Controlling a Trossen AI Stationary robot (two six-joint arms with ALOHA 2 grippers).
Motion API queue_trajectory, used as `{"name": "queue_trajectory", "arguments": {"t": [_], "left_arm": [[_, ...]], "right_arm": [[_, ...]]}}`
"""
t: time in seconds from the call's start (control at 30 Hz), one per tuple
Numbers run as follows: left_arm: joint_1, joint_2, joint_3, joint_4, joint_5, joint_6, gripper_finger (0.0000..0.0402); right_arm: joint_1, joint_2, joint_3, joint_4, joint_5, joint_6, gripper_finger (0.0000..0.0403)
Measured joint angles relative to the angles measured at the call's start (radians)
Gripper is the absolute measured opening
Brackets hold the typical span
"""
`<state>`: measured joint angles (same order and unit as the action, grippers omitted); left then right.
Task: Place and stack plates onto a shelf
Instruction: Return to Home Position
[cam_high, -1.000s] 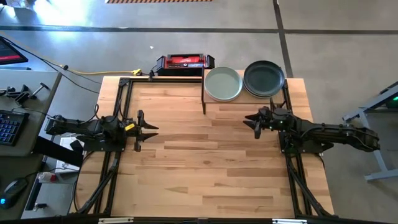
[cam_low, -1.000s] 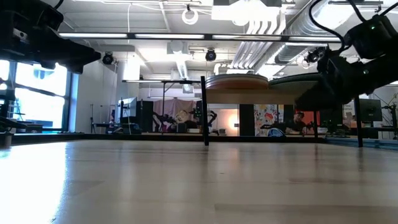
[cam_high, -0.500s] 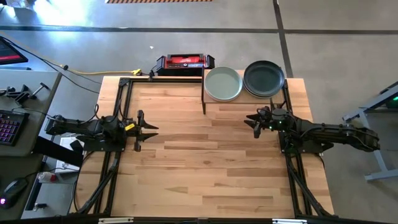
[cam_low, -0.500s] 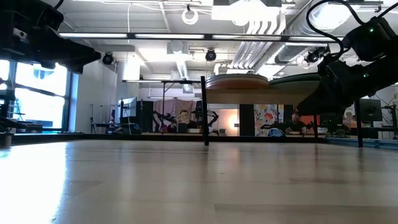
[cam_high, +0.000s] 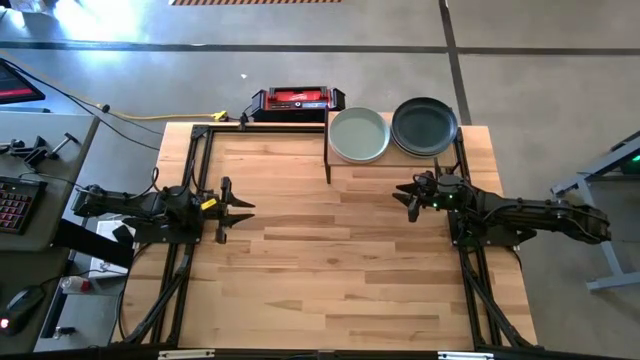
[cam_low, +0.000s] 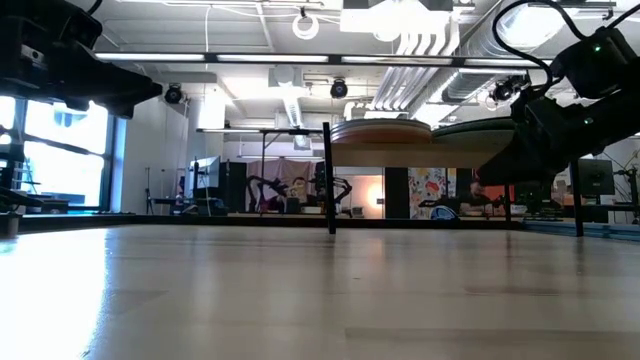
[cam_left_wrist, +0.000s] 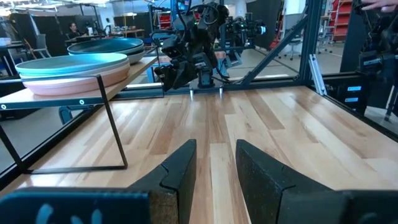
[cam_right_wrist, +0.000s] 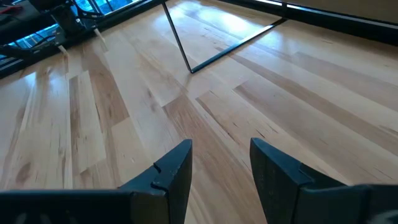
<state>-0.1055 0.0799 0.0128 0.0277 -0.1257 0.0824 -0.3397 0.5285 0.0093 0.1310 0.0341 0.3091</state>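
Two stacks of plates rest on the shelf (cam_high: 398, 161) at the table's far right. One stack is topped by a sage plate (cam_high: 358, 134), the other by a dark green plate (cam_high: 425, 126). The left wrist view shows the sage-topped stack (cam_left_wrist: 74, 71) with peach plates under it, and the dark-topped stack (cam_left_wrist: 112, 45) behind. My left gripper (cam_high: 243, 208) hovers open over the table's left side, far from the shelf. My right gripper (cam_high: 405, 196) hovers open just in front of the shelf, below the dark green stack. Both hold nothing.
A red and black box (cam_high: 296, 99) sits beyond the table's far edge, left of the shelf. The shelf's thin black legs (cam_right_wrist: 180, 40) stand on the tabletop near my right gripper. Bare wooden tabletop (cam_high: 330, 270) spreads between and in front of the arms.
My right gripper has drawn back slightly toward the table's right edge, staying open. The plates and my left arm have kept still.
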Motion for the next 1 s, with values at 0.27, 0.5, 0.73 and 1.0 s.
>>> {"name": "queue_trajectory", "arguments": {"t": [0.27,0.5,0.73,1.0], "left_arm": [[0.000,0.000,0.000,0.001,0.000,0.000,0.0101],[0.000,0.000,0.000,0.000,0.000,0.000,0.0102],[0.000,0.000,0.000,0.001,0.000,0.000,0.0101],[0.007,0.000,0.000,0.001,0.001,0.000,0.0101]], "right_arm": [[0.036,-0.104,0.000,-0.026,0.000,0.000,0.0142],[0.095,-0.269,0.000,-0.041,0.001,0.000,0.0142],[0.140,-0.420,0.000,-0.039,0.000,0.000,0.0142],[0.165,-0.520,0.000,-0.039,0.000,0.000,0.0142]]}}
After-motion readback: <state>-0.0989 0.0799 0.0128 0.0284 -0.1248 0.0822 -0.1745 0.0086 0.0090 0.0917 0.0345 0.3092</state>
